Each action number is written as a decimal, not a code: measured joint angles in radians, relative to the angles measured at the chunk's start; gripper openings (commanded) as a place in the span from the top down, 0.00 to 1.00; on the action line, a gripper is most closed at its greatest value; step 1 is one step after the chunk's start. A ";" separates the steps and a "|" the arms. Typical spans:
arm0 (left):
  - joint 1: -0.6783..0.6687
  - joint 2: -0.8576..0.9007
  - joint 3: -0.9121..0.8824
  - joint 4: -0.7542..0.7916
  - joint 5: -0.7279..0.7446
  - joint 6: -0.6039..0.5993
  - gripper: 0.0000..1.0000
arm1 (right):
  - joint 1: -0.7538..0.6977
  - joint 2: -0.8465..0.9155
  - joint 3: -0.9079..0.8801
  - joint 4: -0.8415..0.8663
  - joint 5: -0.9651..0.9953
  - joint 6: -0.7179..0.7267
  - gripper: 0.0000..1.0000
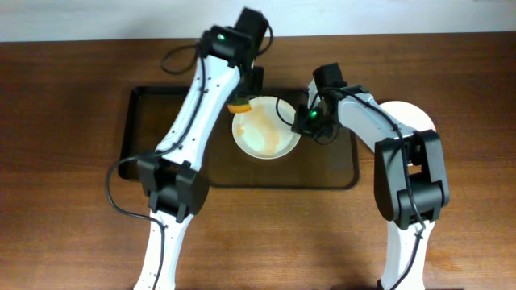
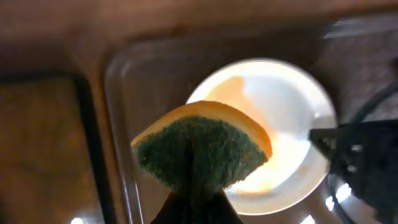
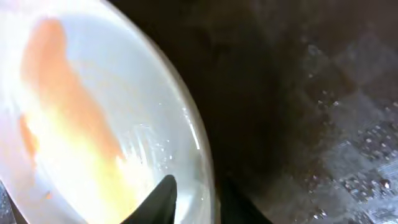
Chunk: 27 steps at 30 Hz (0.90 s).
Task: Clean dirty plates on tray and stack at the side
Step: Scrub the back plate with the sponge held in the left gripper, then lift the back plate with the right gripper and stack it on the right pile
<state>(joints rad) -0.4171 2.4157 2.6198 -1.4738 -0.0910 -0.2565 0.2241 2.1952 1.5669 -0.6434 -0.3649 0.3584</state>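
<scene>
A white plate smeared with orange lies on the brown tray, right of its middle. My left gripper is shut on an orange and green sponge and holds it over the plate's far left rim. In the left wrist view the sponge hangs green side toward the camera, in front of the plate. My right gripper is slightly open around the plate's right rim. In the right wrist view its fingers straddle the rim of the plate. A plain white plate lies right of the tray, partly hidden by the right arm.
The tray's raised rim runs close to the left of the sponge. Water drops lie on the tray's surface right of the plate. Bare wooden table surrounds the tray. Cables hang from both arms.
</scene>
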 measured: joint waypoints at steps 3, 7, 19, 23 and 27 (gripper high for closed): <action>0.021 -0.002 0.049 -0.020 0.013 0.019 1.00 | 0.006 0.000 0.000 0.023 0.008 0.000 0.96; 0.064 -0.002 0.049 -0.025 0.013 0.029 1.00 | 0.011 0.002 0.001 0.002 0.043 0.000 0.96; 0.146 -0.002 0.049 0.000 0.014 0.029 1.00 | 0.105 -0.472 -0.011 -0.307 0.782 -0.031 0.96; 0.146 -0.002 0.049 0.001 0.014 0.029 1.00 | 0.142 -0.472 -0.011 -0.281 0.761 -0.012 0.75; 0.146 -0.001 0.049 -0.003 0.017 0.029 1.00 | -0.059 -0.375 -0.011 -0.268 0.486 0.008 0.67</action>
<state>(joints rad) -0.2714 2.4145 2.6686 -1.4765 -0.0742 -0.2272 0.1650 1.8202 1.5555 -0.9115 0.1211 0.3668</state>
